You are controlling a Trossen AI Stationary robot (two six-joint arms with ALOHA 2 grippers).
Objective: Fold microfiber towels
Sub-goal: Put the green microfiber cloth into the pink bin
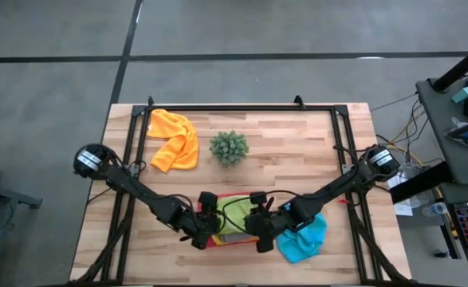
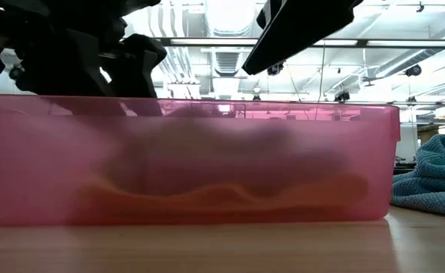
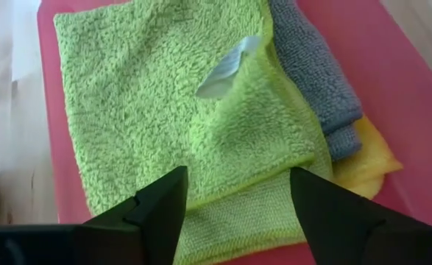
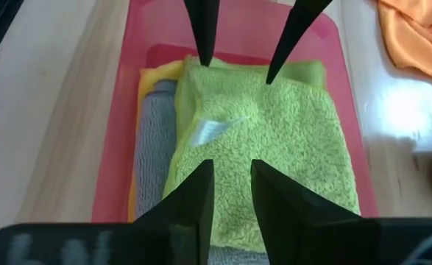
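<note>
A folded lime green towel (image 3: 171,110) lies on top of a grey towel (image 3: 315,66) and a yellow towel (image 3: 366,158) in the pink tray (image 3: 392,73) near the table's front edge. My left gripper (image 3: 238,177) is open just above the lime towel's left edge. My right gripper (image 4: 229,165) is open by a narrow gap above the towel's right part. An orange towel (image 1: 174,137) lies crumpled at the far left. A light blue towel (image 1: 305,239) lies bunched to the right of the tray.
A small spiky green plant (image 1: 229,147) stands at the table's middle, beyond the tray. The tray's pink wall (image 2: 207,152) fills the low view. A dark metal frame runs along the table's edges. Bare wood lies at the far right.
</note>
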